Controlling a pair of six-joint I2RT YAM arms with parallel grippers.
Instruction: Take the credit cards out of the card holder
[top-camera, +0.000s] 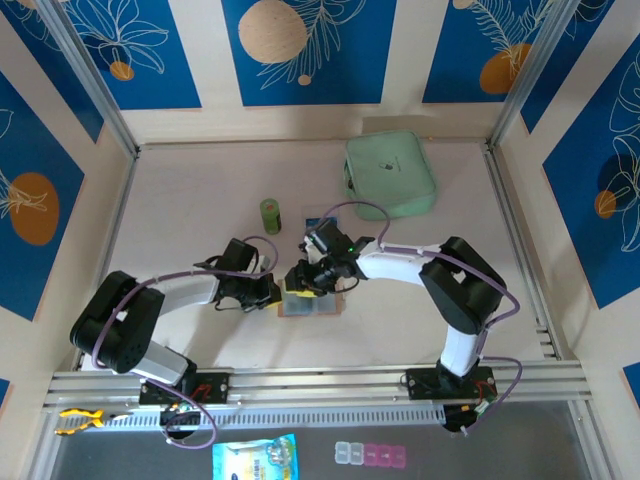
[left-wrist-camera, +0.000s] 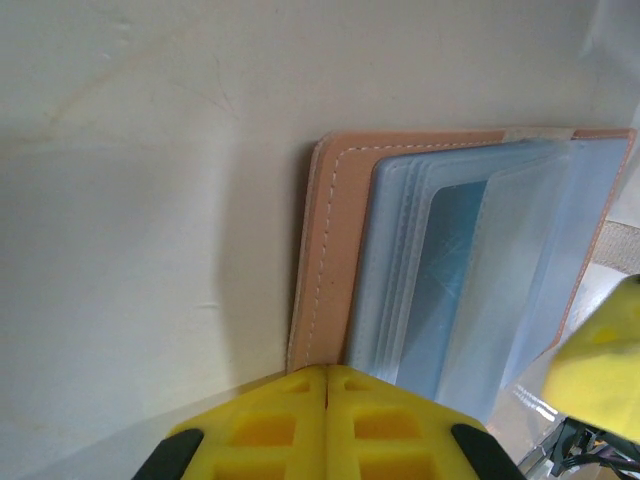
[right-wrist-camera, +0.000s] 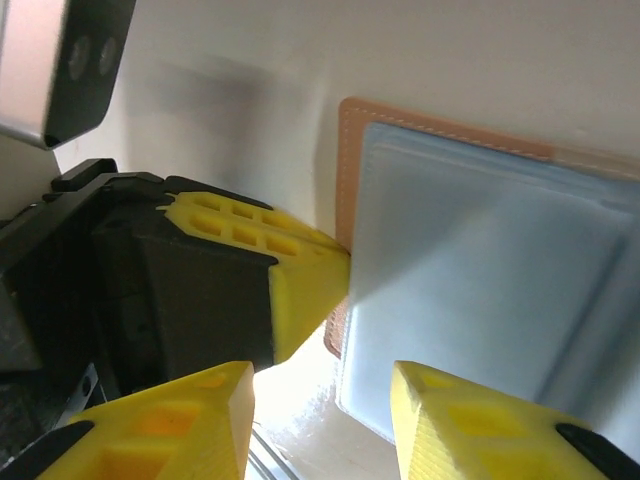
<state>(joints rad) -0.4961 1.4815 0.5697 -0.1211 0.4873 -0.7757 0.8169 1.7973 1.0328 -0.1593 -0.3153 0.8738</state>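
Left gripper (left-wrist-camera: 328, 385) closed against card holder (left-wrist-camera: 330, 240) edge, right gripper (right-wrist-camera: 322, 395) half-open over it

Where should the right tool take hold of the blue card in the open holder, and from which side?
Pinch the blue card by one thin edge: it lies flat inside a clear sleeve of the holder. Probably come from a side away from the left tool, shut against the leather edge. The right tool is open. Which way the sleeve opens I cannot tell.
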